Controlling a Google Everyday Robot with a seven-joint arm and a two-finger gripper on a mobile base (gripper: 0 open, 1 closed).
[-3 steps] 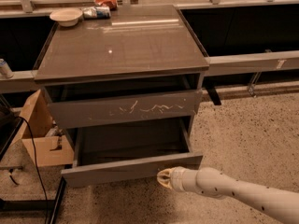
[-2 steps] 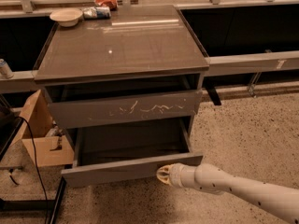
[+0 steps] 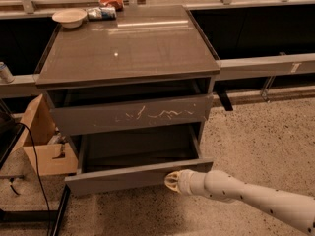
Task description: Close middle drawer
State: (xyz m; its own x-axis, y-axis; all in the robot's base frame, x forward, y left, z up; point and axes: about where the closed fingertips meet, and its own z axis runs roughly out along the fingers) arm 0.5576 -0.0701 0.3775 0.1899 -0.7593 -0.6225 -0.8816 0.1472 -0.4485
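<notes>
Since the middle drawer (image 3: 123,177) stands pulled out beneath the scratched drawer front (image 3: 133,114), stiff and handleless, it should slide in under a flat push near the front's centre. Its long axis runs left-right, front facing the camera. The tool (image 3: 172,181) sits at that front's right part; wide or narrow, I cannot tell.

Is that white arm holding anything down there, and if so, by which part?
Nothing appears to be held. The end effector is at the plain front of the wide grey-brown middle drawer, pulled out, seemingly against it rather than gripping.
</notes>
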